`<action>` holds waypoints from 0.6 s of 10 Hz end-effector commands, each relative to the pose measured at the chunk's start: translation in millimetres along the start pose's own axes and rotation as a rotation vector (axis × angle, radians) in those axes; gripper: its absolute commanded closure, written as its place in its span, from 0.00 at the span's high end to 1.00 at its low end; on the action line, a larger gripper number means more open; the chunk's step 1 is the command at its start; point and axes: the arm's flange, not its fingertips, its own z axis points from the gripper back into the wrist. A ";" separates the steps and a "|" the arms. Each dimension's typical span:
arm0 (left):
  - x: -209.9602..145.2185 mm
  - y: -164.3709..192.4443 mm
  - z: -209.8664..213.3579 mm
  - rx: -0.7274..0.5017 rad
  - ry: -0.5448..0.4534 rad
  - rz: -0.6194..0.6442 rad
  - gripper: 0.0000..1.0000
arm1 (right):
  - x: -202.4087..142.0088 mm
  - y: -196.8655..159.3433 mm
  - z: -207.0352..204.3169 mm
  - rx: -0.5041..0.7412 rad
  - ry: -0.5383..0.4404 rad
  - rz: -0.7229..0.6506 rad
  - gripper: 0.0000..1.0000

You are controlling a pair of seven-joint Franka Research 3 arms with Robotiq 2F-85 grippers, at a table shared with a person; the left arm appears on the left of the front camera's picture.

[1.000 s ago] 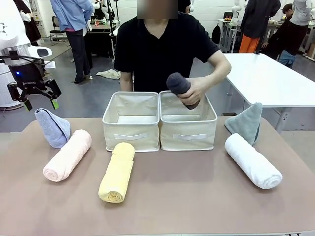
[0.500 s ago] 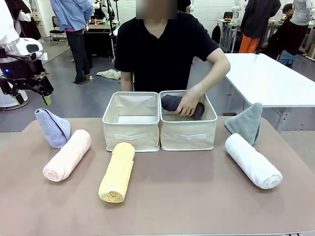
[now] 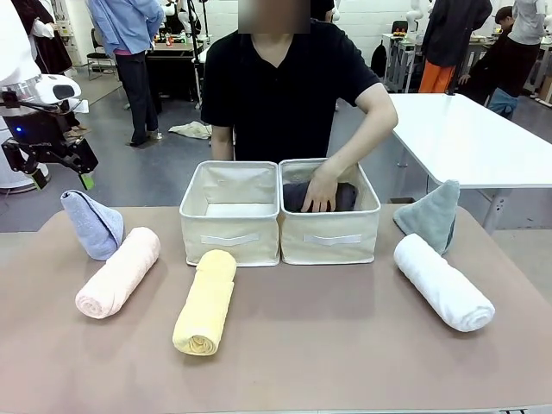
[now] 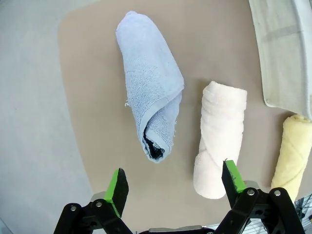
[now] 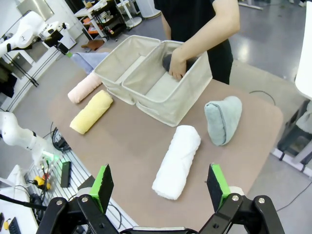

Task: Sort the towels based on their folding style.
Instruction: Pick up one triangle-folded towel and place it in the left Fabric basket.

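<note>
My left gripper (image 3: 64,178) hangs open above the table's far left corner, over the triangle-folded light blue towel (image 3: 93,224) (image 4: 151,97). Its open fingers (image 4: 117,189) frame that towel and the pink roll (image 4: 219,139) (image 3: 118,272). The yellow roll (image 3: 205,300) lies in front of the baskets. A person's hand (image 3: 321,191) presses the dark grey roll (image 3: 297,197) into the right basket (image 3: 330,237). The white roll (image 5: 176,162) (image 3: 443,281) and the grey-teal triangle towel (image 5: 223,119) (image 3: 431,216) lie at the right, far below my open right gripper (image 5: 160,183).
The left cream basket (image 3: 230,233) stands beside the right one, with nothing in it. The person stands at the far edge behind the baskets. A white table (image 3: 483,138) stands at the back right. Bare brown tabletop (image 3: 328,345) stretches along the near edge.
The person has lowered the dark grey roll from above the right basket down into it. My left gripper has shifted slightly at the far left and stays open.
</note>
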 end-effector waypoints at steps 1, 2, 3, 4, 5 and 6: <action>-5.0 -7.3 -15.2 0.052 -0.046 0.119 1.00 | -0.2 -0.3 -1.3 0.006 0.001 0.001 1.00; -5.1 -9.3 -21.4 0.069 -0.042 0.177 1.00 | -0.2 -0.3 -1.3 0.006 0.001 0.001 1.00; -3.1 -11.2 -28.8 0.081 -0.042 0.219 1.00 | -0.2 -0.3 -1.3 0.006 0.001 0.001 1.00; -1.0 -12.5 -37.3 0.093 -0.033 0.247 1.00 | -0.2 -0.3 -1.3 0.006 0.001 0.001 1.00; 3.4 -13.8 -45.6 0.119 -0.038 0.291 1.00 | -0.2 -0.3 -1.3 0.006 0.001 0.001 1.00; 7.3 -14.2 -53.2 0.124 -0.036 0.299 1.00 | -0.2 -0.3 -1.3 0.006 0.001 0.001 1.00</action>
